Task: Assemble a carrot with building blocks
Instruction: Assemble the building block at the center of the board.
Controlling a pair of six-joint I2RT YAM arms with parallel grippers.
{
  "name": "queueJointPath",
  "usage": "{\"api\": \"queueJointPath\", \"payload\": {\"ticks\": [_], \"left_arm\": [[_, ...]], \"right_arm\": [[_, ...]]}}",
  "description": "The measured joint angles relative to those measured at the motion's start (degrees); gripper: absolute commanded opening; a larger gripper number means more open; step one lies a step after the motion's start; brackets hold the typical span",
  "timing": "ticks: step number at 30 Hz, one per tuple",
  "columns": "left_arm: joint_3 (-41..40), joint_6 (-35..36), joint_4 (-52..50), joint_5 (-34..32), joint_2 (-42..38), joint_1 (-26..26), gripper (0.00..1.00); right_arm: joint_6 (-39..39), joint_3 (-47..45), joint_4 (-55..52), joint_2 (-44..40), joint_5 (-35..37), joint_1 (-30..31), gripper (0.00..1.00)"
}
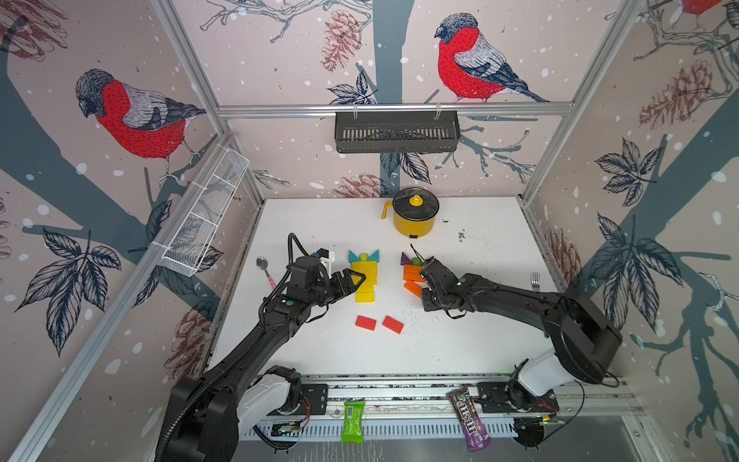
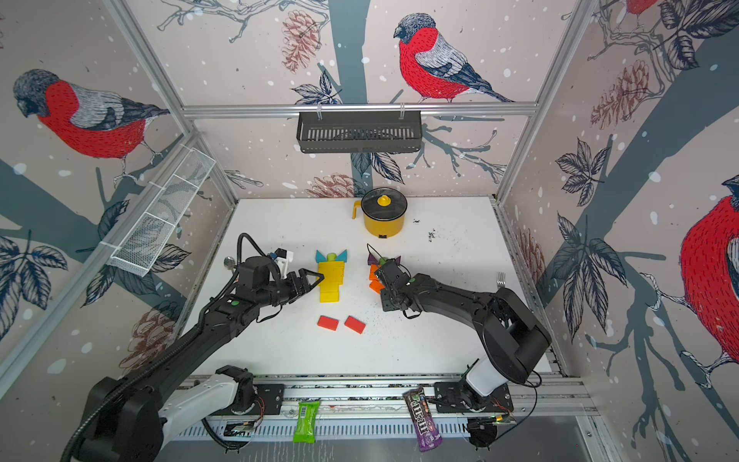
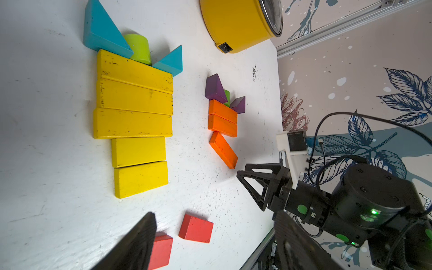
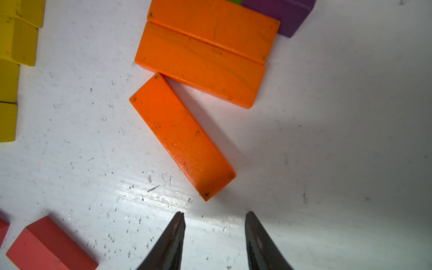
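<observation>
Two orange blocks [image 4: 201, 63] aligned — third block [image 4: 182, 138] askew (corner touching) — right gripper [image 4: 215, 214] parted.

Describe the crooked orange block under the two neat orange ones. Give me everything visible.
The crooked orange block is a flat rectangular piece, apparently painted wood, with glossy paint scuffed dark at the corners and edges. It lies flat on the white table, turned diagonally instead of parallel to the neighbouring orange block. One corner touches, or all but touches, that neighbour's long edge. Nothing else touches it. The right gripper sits just off its free end, open and empty.
</observation>
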Motion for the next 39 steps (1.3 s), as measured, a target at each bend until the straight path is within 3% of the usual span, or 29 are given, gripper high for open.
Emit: {"api": "queueJointPath", "payload": {"ticks": [16, 23, 39], "left_arm": [[0.2, -0.1, 0.0, 0.0, 0.2, 0.0, 0.81], [0.6, -0.1, 0.0, 0.1, 0.3, 0.0, 0.81], [0.6, -0.1, 0.0, 0.0, 0.1, 0.0, 0.81]], "right_arm": [[-0.3, 3.1, 0.0, 5.8, 1.3, -2.8, 0.40], [-1.4, 4.5, 0.0, 7.0, 0.9, -2.1, 0.49], [0.0, 7.9, 1.2, 10.2, 0.3, -2.0, 0.47]]}}
